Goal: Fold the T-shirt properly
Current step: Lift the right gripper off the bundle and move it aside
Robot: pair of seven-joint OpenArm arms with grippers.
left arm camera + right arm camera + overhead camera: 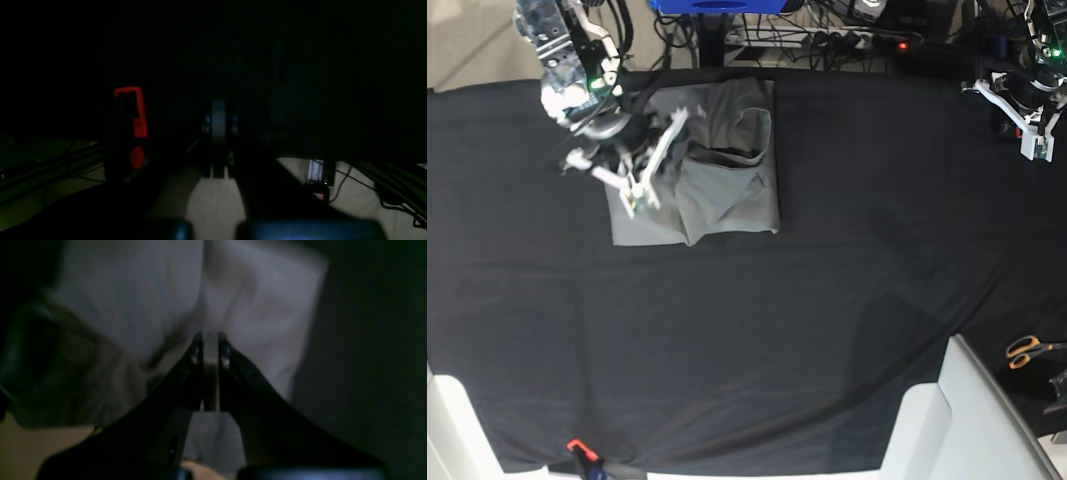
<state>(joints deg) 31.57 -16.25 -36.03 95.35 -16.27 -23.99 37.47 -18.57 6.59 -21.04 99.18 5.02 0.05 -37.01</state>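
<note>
Right gripper (639,190) sits over the left part of the T-shirt (727,190), jaws pressed together. In the right wrist view the fingers (196,353) meet with grey cloth all around them, but I can't tell whether any fabric is pinched between them or the tips only rest on it. Left gripper (1034,125) is parked at the far corner of the table (827,330), well apart from the shirt, also pressed shut and holding nothing; its wrist view is nearly black.

Shirt lies near the far edge of the black cloth, already gathered into a rough rectangle — the collar side bunches up in the middle and the front edge looks ragged.

Handling, as I judge it: light, limp cotton, no stiffness, so it will sag and drag rather than hold shape. Not fragile, not slippery on the cloth. Best hold is a pinch on a doubled edge or corner of the folded stack, catching all layers — a single top layer would peel off and undo the fold. Keep lifts low.
</note>
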